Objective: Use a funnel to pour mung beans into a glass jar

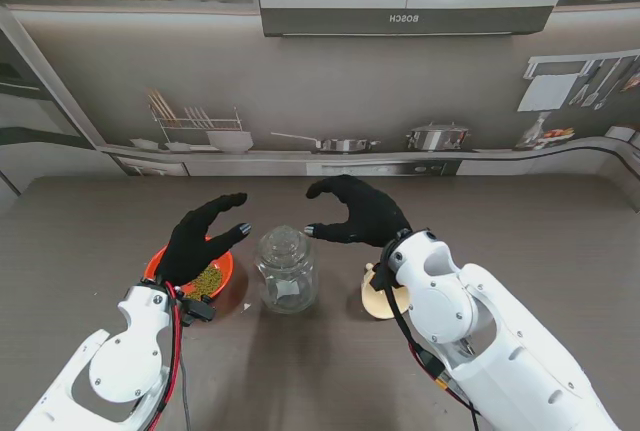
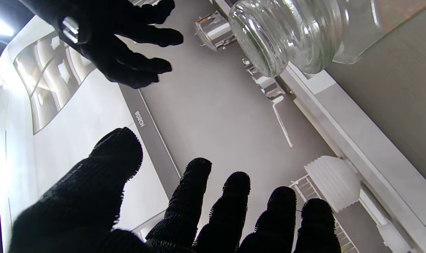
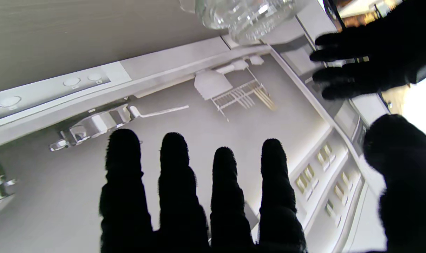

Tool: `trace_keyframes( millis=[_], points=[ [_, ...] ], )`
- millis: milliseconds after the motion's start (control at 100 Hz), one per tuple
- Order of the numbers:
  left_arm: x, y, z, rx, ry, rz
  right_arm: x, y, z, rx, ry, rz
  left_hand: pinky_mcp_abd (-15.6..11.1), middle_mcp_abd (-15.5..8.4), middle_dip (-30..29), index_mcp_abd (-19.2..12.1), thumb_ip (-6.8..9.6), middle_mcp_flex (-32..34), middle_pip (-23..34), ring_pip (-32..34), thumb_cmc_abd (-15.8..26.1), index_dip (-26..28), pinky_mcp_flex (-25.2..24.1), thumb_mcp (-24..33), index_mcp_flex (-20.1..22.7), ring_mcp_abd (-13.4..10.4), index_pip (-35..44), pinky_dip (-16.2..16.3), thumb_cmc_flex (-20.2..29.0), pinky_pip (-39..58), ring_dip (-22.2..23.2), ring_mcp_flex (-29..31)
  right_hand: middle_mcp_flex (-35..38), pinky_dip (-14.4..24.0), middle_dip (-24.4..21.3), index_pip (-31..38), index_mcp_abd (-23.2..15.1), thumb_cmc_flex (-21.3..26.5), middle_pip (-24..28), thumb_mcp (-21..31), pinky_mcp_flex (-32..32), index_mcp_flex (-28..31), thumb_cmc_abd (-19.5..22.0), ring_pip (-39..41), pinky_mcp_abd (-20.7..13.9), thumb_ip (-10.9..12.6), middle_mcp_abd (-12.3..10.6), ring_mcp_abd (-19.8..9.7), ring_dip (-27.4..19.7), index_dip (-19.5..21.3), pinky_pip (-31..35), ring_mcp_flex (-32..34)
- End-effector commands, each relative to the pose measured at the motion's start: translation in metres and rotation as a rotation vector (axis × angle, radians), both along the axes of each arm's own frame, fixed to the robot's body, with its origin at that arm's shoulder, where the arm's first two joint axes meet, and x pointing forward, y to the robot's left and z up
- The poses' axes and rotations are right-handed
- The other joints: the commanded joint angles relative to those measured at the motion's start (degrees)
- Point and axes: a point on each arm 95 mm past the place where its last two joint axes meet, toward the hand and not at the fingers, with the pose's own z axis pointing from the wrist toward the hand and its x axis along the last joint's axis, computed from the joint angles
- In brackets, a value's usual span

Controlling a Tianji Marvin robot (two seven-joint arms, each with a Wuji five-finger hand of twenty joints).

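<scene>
Kitchen mock-up: Bosch range hood (image 1: 405,19) overhead, printed backdrop with pans (image 1: 340,143), pot (image 1: 436,137), dish rack (image 1: 198,121), hanging utensils (image 1: 596,81); brown tabletop (image 1: 540,231).

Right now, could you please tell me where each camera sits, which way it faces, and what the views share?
Stand view: above the shoulders, looking down at the table; both arms show, left hand over the orange bowl, right hand open.
Left wrist view: along the left hand's fingers toward the kitchen backdrop; the right hand appears too.
Right wrist view: along the right hand's fingers; the left hand appears.
All three share the glass jar.
</scene>
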Motion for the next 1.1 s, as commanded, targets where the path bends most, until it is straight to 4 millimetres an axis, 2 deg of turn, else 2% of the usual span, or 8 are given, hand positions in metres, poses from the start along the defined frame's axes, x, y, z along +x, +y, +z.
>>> trace_keyframes(
  millis=[0, 80, 250, 550, 800, 960, 1090],
  points=[
    [-0.002, -0.002, 0.002, -0.006, -0.001, -0.013, 0.003, 0.008, 0.0, -0.034, 0.012, 0.021, 0.22, -0.74, -0.52, -0.66, 1.02, -0.08, -0.31, -0.96, 1.77, -0.2, -0.39, -0.83, 0.47, -0.38, -0.29, 1.0, 0.41, -1.2, -0.44, -0.64, -2.16, 1.23, -0.08, -1.08, -1.57, -2.42, 0.31, 2.24, 1.34, -2.14, -2.68, 1.54, -2.09, -2.15, -0.19, -1.21, 1.22, 0.76, 4.0, 1.94],
    [-0.002, -0.002, 0.003, -0.008, 0.0, -0.01, 0.007, 0.018, -0.002, -0.079, 0.009, 0.037, 0.32, -0.83, -0.53, -0.65, 1.01, -0.13, -0.35, -0.98, 1.76, -0.21, -0.42, -0.86, 0.44, -0.24, -0.31, 1.04, 0.36, -1.18, -0.45, -0.66, -2.78, 1.19, 0.16, -1.62, -2.35, -2.36, 0.93, 3.55, 1.73, -2.81, -5.06, 3.48, -2.4, -2.13, -0.05, -1.34, 2.43, 1.2, 7.87, 2.56],
    [-0.003, -0.002, 0.004, -0.013, 0.005, -0.007, 0.015, 0.037, -0.002, -0.169, -0.004, 0.07, 0.36, -0.83, -0.51, -0.65, 1.02, 0.01, -0.3, -0.99, 1.82, -0.19, -0.32, -0.84, 0.57, -0.28, -0.27, 1.15, 0.41, -1.08, -0.47, -0.66, -3.23, 0.72, 0.94, -1.89, -3.15, -2.08, 2.09, 4.75, 2.86, -3.42, -6.63, 7.39, -2.34, -1.29, 0.13, -1.63, 4.65, 2.29, 13.91, 4.06],
    [-0.005, -0.002, 0.005, -0.019, 0.007, -0.003, 0.031, 0.065, -0.007, -0.323, 0.008, 0.134, 0.42, -0.62, -0.49, -0.62, 1.04, 0.31, -0.26, -0.97, 1.92, -0.18, -0.28, -0.91, 0.66, -0.28, -0.25, 1.28, 0.43, -1.02, -0.45, -0.55, -3.86, 0.87, 4.59, -1.51, -4.76, -0.08, 6.42, 6.98, 6.08, -4.53, -9.65, 19.49, -2.98, 1.12, 1.02, -2.6, 11.49, 5.41, 23.08, 5.93],
    [-0.006, -0.001, 0.005, -0.02, 0.01, -0.004, 0.042, 0.078, -0.016, -0.439, 0.019, 0.167, 0.51, -0.62, -0.49, -0.76, 1.04, 0.38, -0.27, -0.99, 1.96, -0.19, -0.26, -0.93, 0.64, -0.15, -0.27, 1.33, 0.41, -1.02, -0.47, -0.52, -2.8, 2.26, 8.59, 0.69, -6.14, 1.84, 11.91, 7.81, 10.47, -5.45, -11.41, 27.93, -3.82, 3.1, 1.34, -3.31, 15.52, 8.35, 29.39, 8.51],
    [-0.007, -0.001, 0.006, -0.02, 0.01, -0.001, 0.046, 0.082, -0.023, -0.483, 0.03, 0.182, 0.5, -0.53, -0.49, -0.65, 1.04, 0.43, -0.27, -0.98, 1.95, -0.18, -0.23, -1.0, 0.76, -0.15, -0.22, 1.36, 0.45, -1.02, -0.47, -0.44, -0.13, 3.12, 11.82, 6.28, -6.54, 3.05, 16.41, 8.36, 13.8, -5.32, -12.6, 34.06, -4.66, 3.96, 1.02, -4.04, 18.41, 11.26, 33.8, 11.51],
    [-0.007, 0.0, 0.006, -0.021, 0.009, 0.0, 0.049, 0.083, -0.029, -0.511, 0.039, 0.194, 0.58, -0.58, -0.5, -0.71, 1.04, 0.42, -0.3, -0.99, 2.02, -0.2, -0.21, -1.03, 0.68, -0.09, -0.28, 1.37, 0.45, -1.03, -0.48, -0.42, 1.31, 3.3, 13.15, 9.74, -6.71, 3.63, 18.08, 8.55, 16.06, -5.54, -13.03, 35.93, -5.11, 4.04, 0.73, -4.41, 19.09, 12.22, 35.8, 13.68]
  ],
)
